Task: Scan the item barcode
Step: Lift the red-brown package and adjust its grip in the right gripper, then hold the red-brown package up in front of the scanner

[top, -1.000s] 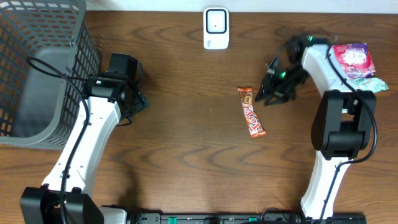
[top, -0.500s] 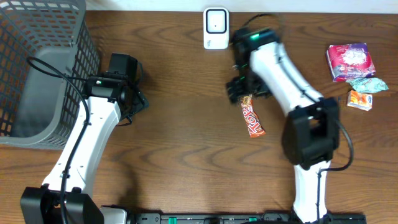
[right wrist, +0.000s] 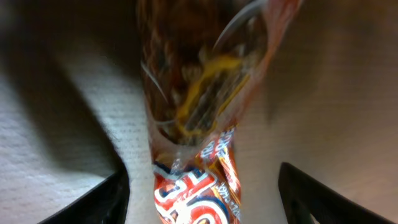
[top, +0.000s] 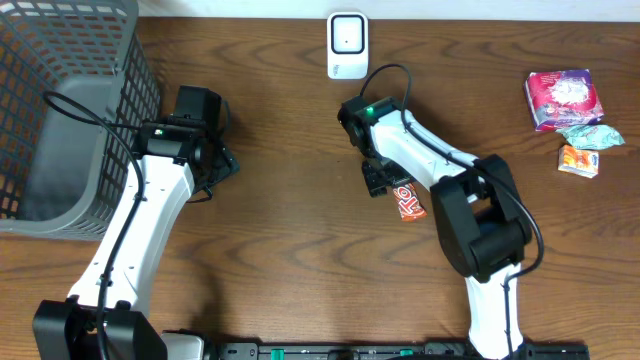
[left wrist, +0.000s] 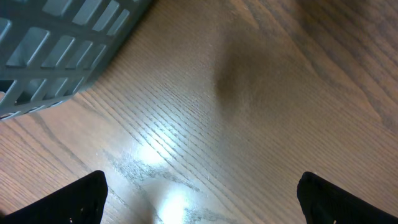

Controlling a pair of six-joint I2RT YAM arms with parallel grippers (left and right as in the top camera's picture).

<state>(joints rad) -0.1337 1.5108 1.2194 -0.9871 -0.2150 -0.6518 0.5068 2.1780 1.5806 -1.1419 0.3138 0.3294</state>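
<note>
An orange and red candy bar (top: 411,206) lies on the wooden table below the white barcode scanner (top: 347,45), which stands at the back edge. My right gripper (top: 381,180) hangs over the bar's upper end and hides it in the overhead view. In the right wrist view the bar (right wrist: 198,99) runs between the dark fingers (right wrist: 102,200), with a gap on each side, so the right gripper (right wrist: 205,205) is open astride it. My left gripper (top: 213,165) rests near the basket, open and with nothing in it (left wrist: 202,202).
A grey mesh basket (top: 60,100) fills the back left corner, and its wall shows in the left wrist view (left wrist: 62,43). At the far right lie a pink snack bag (top: 565,98), a teal wrapper (top: 597,137) and a small orange packet (top: 579,161).
My right arm has swung from the far right across to the candy bar and come down over its upper end. The left arm has not moved.
</note>
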